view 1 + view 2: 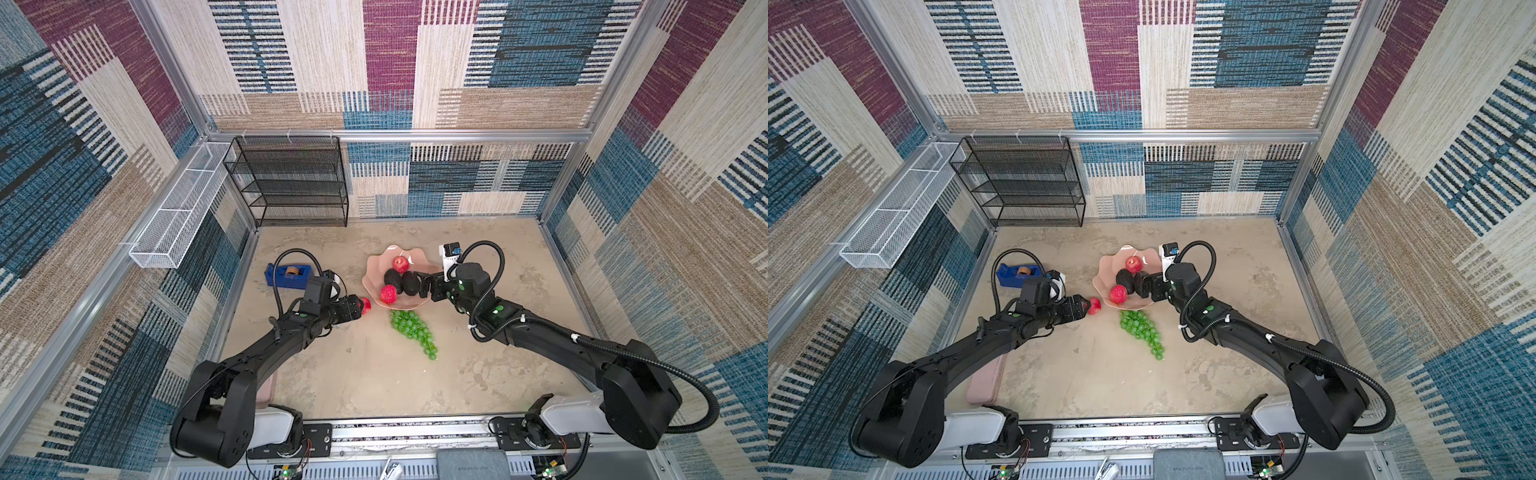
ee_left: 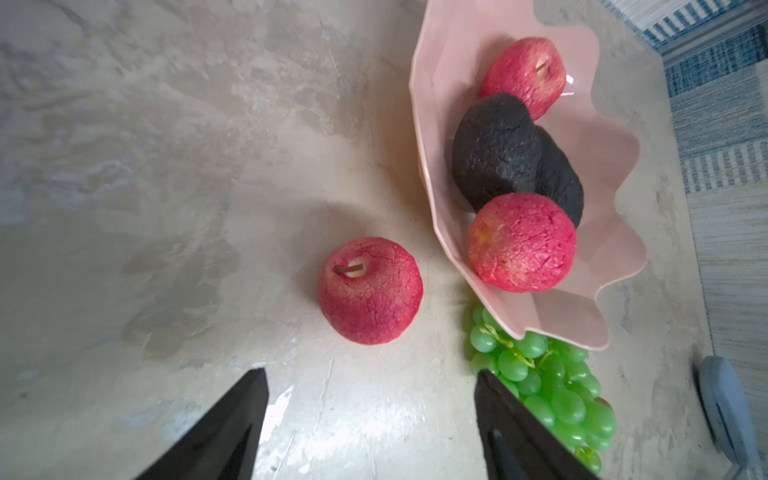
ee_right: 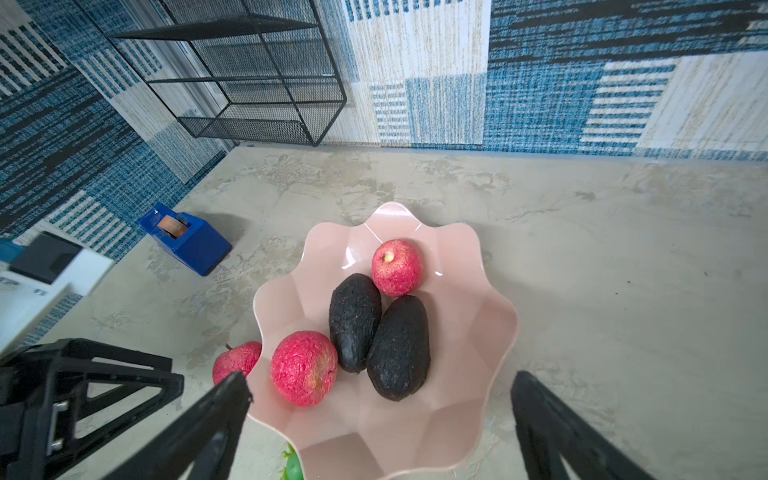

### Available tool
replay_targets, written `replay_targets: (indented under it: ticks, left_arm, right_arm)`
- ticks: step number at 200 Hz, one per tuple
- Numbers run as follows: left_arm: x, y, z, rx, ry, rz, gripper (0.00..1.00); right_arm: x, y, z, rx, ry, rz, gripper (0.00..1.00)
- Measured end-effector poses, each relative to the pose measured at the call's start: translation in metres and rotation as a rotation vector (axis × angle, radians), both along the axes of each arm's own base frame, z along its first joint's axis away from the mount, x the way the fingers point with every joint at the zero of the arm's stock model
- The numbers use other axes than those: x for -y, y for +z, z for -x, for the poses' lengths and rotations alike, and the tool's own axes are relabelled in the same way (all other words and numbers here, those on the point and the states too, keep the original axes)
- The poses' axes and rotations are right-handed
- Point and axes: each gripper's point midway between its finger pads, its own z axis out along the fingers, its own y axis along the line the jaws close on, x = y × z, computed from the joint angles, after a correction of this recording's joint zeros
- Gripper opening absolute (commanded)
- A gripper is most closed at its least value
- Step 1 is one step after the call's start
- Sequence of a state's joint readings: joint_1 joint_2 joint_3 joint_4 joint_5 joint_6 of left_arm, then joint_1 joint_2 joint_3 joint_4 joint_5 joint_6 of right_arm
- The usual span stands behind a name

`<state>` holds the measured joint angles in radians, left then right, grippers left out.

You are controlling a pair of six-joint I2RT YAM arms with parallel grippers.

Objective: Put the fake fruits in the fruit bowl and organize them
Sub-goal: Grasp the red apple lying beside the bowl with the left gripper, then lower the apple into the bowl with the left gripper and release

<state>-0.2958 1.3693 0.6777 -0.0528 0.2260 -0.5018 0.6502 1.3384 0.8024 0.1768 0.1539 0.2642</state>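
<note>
The pale pink scalloped fruit bowl [image 1: 376, 266] stands mid-table and holds two red apples [image 1: 400, 264] [image 1: 388, 294] and two dark avocados [image 1: 392, 280] [image 1: 410, 283] side by side. A third apple [image 2: 370, 291] lies on the table just left of the bowl. My left gripper [image 2: 369, 371] is open right behind that apple, which lies ahead of the fingertips and apart from them. The green grapes [image 1: 413, 332] lie on the table in front of the bowl, touching its near rim. My right gripper [image 3: 380, 375] hangs open and empty over the bowl's right side, by the avocados.
A blue tape dispenser [image 1: 286, 274] sits at the left behind my left arm. A black mesh shelf [image 1: 291, 183] stands at the back left, with a white mesh basket [image 1: 178, 216] on the left wall. A flat pink case [image 1: 986, 380] lies under my left arm.
</note>
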Motion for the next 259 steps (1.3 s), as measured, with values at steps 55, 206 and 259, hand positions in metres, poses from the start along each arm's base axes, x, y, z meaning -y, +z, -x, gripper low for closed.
replay_targets:
  ticks: [55,206,259]
  left_arm:
    - [0.012,-0.027,-0.017,-0.07,-0.021,0.011,0.77]
    - [0.001,0.058,-0.011,0.168,-0.002,0.026,0.51]
    - [0.018,0.1,-0.062,0.239,-0.042,0.019,0.5]
  right_arm:
    - [0.017,0.009,0.011,0.032,-0.041,-0.007,1.0]
    - [0.025,-0.002,0.013,0.026,-0.067,0.017,1.0]
    - [0.022,-0.007,0.013,0.013,-0.051,0.019,1.0]
